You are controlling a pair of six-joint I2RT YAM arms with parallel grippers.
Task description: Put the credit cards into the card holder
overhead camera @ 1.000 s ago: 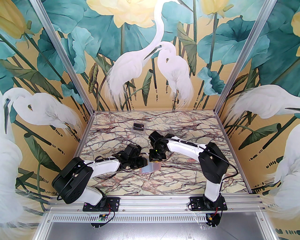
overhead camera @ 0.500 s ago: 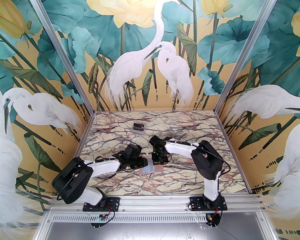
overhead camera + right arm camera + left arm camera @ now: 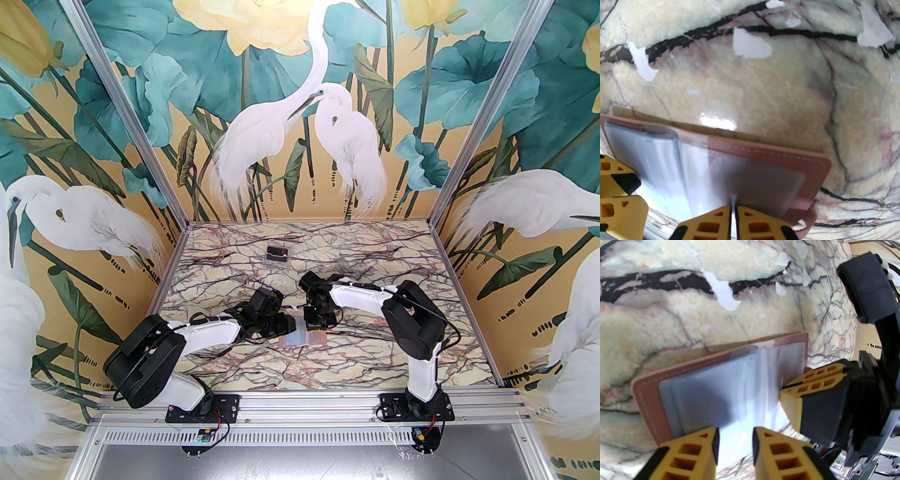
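currently the holder (image 3: 295,338) lies open flat between both claws, long axis left to right. right claw (image 3: 733,208) is clenched on a sleeve (image 3: 759,180) edge; left claw (image 3: 734,431) stands released over its left end. check the left wrist view for that pinch side-on; from above the wrist covers it.

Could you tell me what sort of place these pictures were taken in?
Probably a staged robot test booth: aluminium frame posts hold printed heron-and-lotus wall panels around a marble-patterned table, with a left arm and a right arm bolted to a rail at its near edge.
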